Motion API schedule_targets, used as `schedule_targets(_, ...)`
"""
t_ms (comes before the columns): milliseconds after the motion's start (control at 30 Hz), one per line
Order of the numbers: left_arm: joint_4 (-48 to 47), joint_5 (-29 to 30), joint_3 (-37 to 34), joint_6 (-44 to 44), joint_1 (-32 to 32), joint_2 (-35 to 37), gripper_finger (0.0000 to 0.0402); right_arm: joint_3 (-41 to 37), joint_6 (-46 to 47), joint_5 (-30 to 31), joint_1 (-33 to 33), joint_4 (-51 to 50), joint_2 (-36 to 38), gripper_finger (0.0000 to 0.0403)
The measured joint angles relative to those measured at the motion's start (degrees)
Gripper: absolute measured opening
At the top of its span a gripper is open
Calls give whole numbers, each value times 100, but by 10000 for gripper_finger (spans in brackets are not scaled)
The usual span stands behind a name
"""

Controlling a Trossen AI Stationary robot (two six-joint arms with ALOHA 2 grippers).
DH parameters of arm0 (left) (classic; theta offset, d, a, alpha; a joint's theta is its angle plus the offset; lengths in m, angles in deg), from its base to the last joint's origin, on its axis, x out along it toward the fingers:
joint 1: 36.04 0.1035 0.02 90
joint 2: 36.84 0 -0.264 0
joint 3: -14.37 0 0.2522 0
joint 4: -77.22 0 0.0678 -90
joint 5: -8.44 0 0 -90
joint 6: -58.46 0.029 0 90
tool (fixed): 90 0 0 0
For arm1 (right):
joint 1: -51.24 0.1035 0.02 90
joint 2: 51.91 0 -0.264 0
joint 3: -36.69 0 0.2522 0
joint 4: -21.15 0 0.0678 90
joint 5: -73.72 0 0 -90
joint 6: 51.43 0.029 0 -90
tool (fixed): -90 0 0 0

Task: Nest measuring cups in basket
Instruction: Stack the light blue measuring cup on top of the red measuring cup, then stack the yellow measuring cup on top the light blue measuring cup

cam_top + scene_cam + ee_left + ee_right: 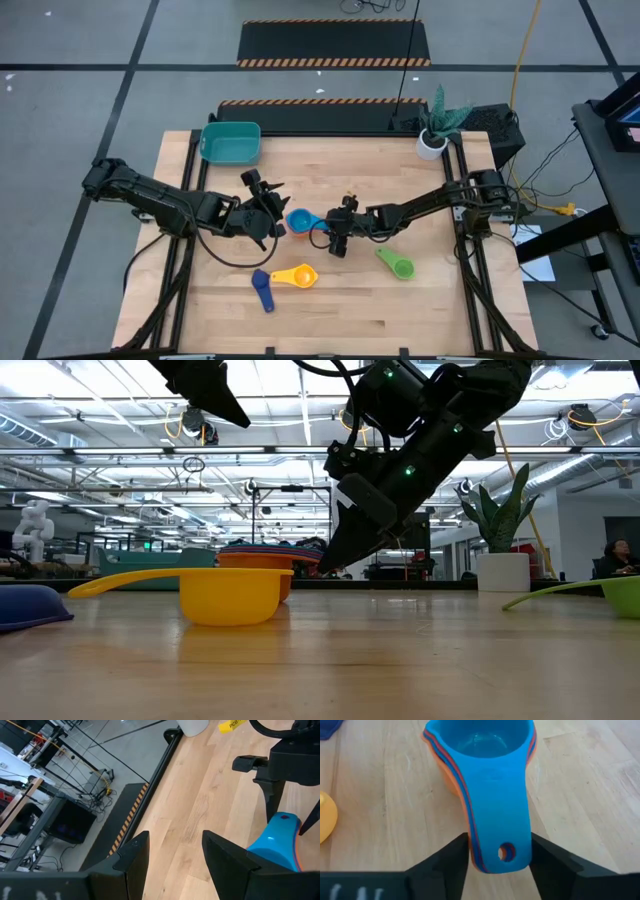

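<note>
At the centre of the high view sits a stack of nested cups (299,220), its blue handle pointing right toward the right gripper (336,237), the nearer one. That gripper's fingers (447,862) straddle the handle tip, touching its edges, closing rather than clamped. The left gripper (268,200) hangs released beside it. The basket (231,142) lies upper left.

Both dark arms are stretched inward over the middle of the surface. The right hand (499,865) is lowered close to the surface, its fingers set against both sides of a handle. The left hand (268,205) is held raised, fingers apart.
</note>
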Motion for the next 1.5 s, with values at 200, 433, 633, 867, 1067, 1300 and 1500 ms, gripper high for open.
schedule_targets(200, 0, 0, 0, 0, 0, 0, 186, 0, -69, -1, 0, 0, 0, 159)
schedule_targets(433, -2, 0, 0, 0, 2, 0, 186, 0, -69, 4, 0, 1, 7, 177)
schedule_targets(633, 0, -194, 0, -20, -1, 0, 186, 0, -88, 4, 0, -35, 105, 204)
schedule_targets(867, 90, -499, 39, -112, -1, 2, 186, 0, -96, 2, 4, -403, 458, 219)
schedule_targets(1067, 389, -831, 46, 21, -136, 2, 186, 0, -86, -2, 11, -1231, 877, 219)
schedule_targets(1300, 745, -940, 46, 340, -452, 2, 186, -2, 56, -12, 40, -2239, 1515, 214)
schedule_targets(1500, 799, -940, 46, 433, -691, 2, 186, -2, 247, -13, 203, -2681, 2112, 213)
